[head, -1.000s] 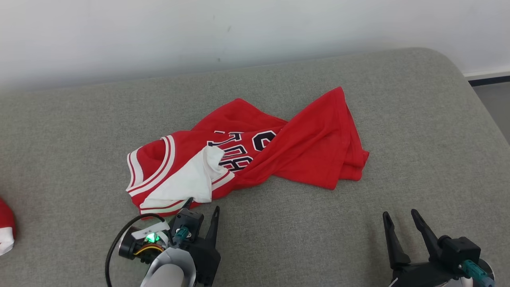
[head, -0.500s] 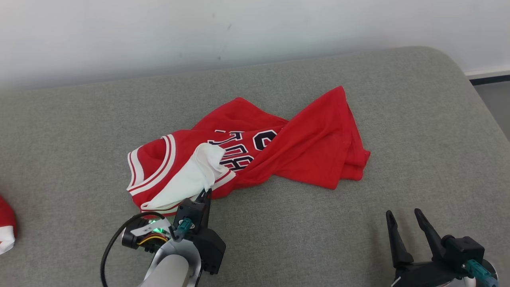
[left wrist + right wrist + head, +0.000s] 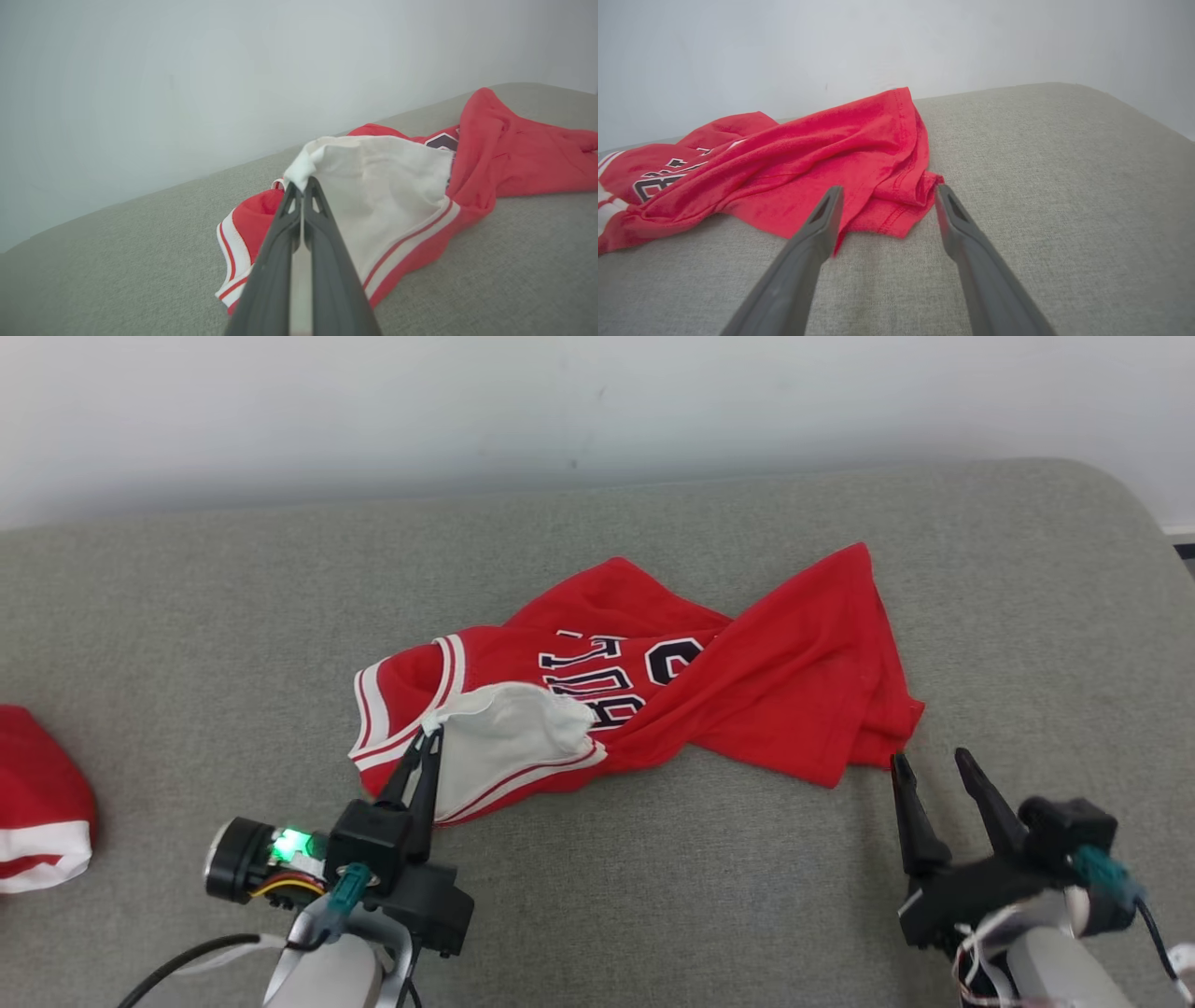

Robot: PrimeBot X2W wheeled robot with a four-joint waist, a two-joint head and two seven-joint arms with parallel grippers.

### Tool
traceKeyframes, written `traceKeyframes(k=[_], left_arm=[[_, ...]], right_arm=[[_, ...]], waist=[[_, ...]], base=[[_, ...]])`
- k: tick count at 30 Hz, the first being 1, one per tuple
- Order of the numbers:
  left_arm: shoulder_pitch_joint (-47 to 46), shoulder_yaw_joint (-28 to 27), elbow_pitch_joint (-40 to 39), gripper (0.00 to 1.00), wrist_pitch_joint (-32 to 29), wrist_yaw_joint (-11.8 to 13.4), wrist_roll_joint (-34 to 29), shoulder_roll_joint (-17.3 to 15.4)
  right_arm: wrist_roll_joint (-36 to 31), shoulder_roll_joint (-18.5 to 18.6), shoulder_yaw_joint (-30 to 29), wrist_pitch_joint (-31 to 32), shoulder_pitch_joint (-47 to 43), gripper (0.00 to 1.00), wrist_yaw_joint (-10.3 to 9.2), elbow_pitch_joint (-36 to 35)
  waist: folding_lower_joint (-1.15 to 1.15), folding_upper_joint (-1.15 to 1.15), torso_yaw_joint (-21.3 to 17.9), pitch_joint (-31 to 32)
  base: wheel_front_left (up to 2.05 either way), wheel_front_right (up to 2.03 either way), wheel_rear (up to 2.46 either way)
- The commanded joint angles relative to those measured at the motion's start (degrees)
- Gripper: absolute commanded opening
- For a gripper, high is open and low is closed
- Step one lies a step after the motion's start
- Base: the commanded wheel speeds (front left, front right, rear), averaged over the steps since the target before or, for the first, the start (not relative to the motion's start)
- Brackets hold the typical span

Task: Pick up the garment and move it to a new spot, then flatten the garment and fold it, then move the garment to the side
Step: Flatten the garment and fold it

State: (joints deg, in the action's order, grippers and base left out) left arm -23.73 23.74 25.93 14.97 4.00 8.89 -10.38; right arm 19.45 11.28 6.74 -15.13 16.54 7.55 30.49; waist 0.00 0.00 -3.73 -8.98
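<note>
A crumpled red garment [image 3: 747, 672], a jersey with white trim and dark lettering, lies mid-surface on the grey cushion [image 3: 187, 616]. My left gripper [image 3: 427, 739] is shut on the garment's white inner flap [image 3: 509, 737] at its near-left end; in the left wrist view the closed gripper [image 3: 302, 186] pinches a lifted fold of that white cloth [image 3: 383, 186]. My right gripper [image 3: 929, 765] stands open just below the garment's right hem corner. In the right wrist view its gripper [image 3: 887, 193] straddles the folded red hem [image 3: 896, 205].
Another red and white cloth [image 3: 37, 812] lies at the cushion's left edge. A pale wall [image 3: 560, 401] runs behind. The cushion's rounded right corner [image 3: 1120, 513] drops toward the floor. Bare grey fabric spreads in front of the garment.
The left gripper shut on the white flap and lifted it slightly to the left. The right gripper advanced to the hem corner. The head camera shifted, sliding the whole scene rightward.
</note>
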Motion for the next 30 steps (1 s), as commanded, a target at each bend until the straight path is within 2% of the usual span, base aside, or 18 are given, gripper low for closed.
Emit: traceKeyframes(k=[1, 6, 13, 17, 22, 23, 25, 27, 28, 29, 30], left_arm=[[0.85, -0.39, -1.17, 0.0, 0.22, -0.1, -0.38, -0.51], [1.96, -1.16, -4.6, 0.0, 0.22, -0.27, -0.62, -2.08], [1.9, -0.62, -6.04, 0.0, 0.23, -0.85, -1.07, -2.02], [1.9, -0.6, -6.47, 0.0, 0.23, -0.61, -1.16, -2.16], [1.91, -0.78, -6.71, 0.0, 0.22, -0.51, -1.17, -2.71], [1.98, -0.83, -6.68, 0.0, 0.22, -0.41, -1.18, -2.81], [2.06, -0.94, -6.68, 0.0, 0.23, -0.34, -1.09, -3.05], [2.0, -1.02, -6.58, 0.0, 0.23, -0.26, -0.95, -3.3], [2.0, -1.02, -6.58, 0.0, 0.23, -0.26, -0.95, -3.3], [1.89, -1.13, -6.49, 0.0, 0.23, -0.2, -0.82, -3.56], [1.81, -1.29, -6.46, 0.0, 0.23, -0.12, -0.71, -3.74]], right_arm=[[1.39, 0.37, 0.61, 0.31, 2.11, 1.0, -0.13, 1.95], [5.32, 1.02, 4.5, 3.6, 11.0, 1.0, -0.13, 11.23], [12.36, 1.95, 6.51, 10.49, 20.42, 1.0, -0.13, 22.06], [14.82, 2.61, 7.6, 13.3, 23.43, 1.0, -0.13, 26.26], [16.9, 3.55, 9.23, 13.85, 25.99, 1.0, -0.13, 28.78], [17.35, 3.74, 9.62, 13.71, 26.42, 0.97, -0.13, 29.06], [18.57, 3.71, 10.33, 13.89, 27.02, 0.53, -0.13, 29.34], [19.52, 4.01, 11.0, 13.66, 27.49, 0.3, -0.13, 29.56], [19.52, 4.01, 11.0, 13.66, 27.49, 0.3, -0.13, 29.56], [19.89, 4.45, 12.23, 12.92, 27.85, 0.0, -0.13, 29.64], [20.09, 4.63, 12.73, 12.36, 27.98, 0.0, -0.13, 29.6]], waist=[[0.0, 0.0, 0.9, -0.63], [0.0, 0.0, 2.42, -1.79], [0.0, 0.0, 4.24, -3.36], [0.0, 0.0, 5.0, -3.72], [0.0, 0.0, 5.55, -4.15], [0.0, 0.0, 5.6, -4.21], [0.0, 0.0, 5.67, -4.4], [0.0, 0.0, 5.77, -4.6], [0.0, 0.0, 5.77, -4.6], [0.0, 0.0, 5.76, -4.72], [0.0, 0.0, 5.71, -4.72]], base=[[0.0, 0.0, 0.0], [0.0, 0.0, 0.0], [0.0, 0.0, 0.0], [0.0, 0.0, 0.0], [0.0, 0.0, 0.0], [0.0, 0.0, 0.0], [0.0, 0.0, 0.0], [0.0, 0.0, 0.0], [0.0, 0.0, 0.0], [0.0, 0.0, 0.0], [0.0, 0.0, 0.0]])
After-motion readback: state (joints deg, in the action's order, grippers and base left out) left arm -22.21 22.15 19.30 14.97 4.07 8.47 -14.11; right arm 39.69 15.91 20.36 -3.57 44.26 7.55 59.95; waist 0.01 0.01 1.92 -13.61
